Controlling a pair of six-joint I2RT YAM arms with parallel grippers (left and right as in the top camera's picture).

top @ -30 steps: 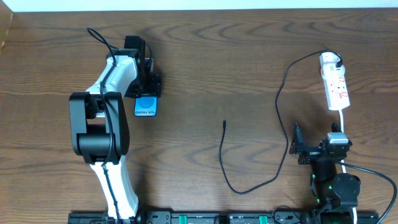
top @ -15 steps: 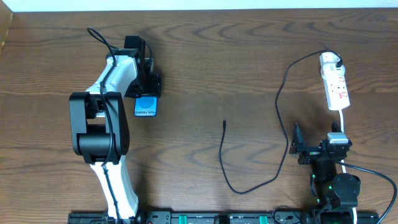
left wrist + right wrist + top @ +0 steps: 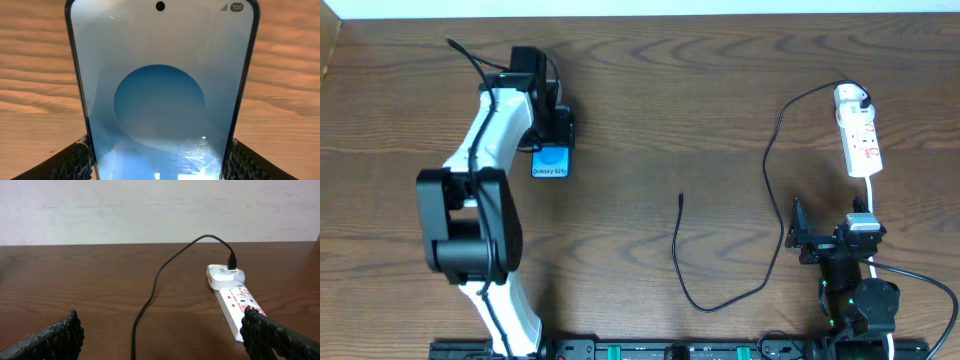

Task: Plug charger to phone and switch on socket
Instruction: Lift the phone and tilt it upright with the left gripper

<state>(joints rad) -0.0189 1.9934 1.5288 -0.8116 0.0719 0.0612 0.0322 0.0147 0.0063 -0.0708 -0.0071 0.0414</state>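
Fetching slim blue-screened smartphone (image 3: pixel 551 163), pinched in left tool (image 3: pixel 159 155), right tool (image 3: pixel 160 320) spread wide; next, likely carrying it to tip of thin black charger cable (image 3: pixel 677 250).

Brown wood-grain counter (image 3: pixel 650 90) filled the overhead view; its far edge met a pale wall; the socket (image 3: pixel 861 138) lay flat near the right far corner, long axis running roughly front to back, red marks facing up; its white cord (image 3: pixel 871 190) trailed toward the front edge; a white adapter (image 3: pixel 223 274) sat at the strip's far end with the charger (image 3: pixel 151 291) plugged into it; the thin black cable arced left, ran toward the front, looped and bent back up the middle; its small tip (image 3: pixel 681 199) lay loose on bare wood, well apart from the phone (image 3: pixel 551 162) at far left; whether the phone rested on the wood could not be told
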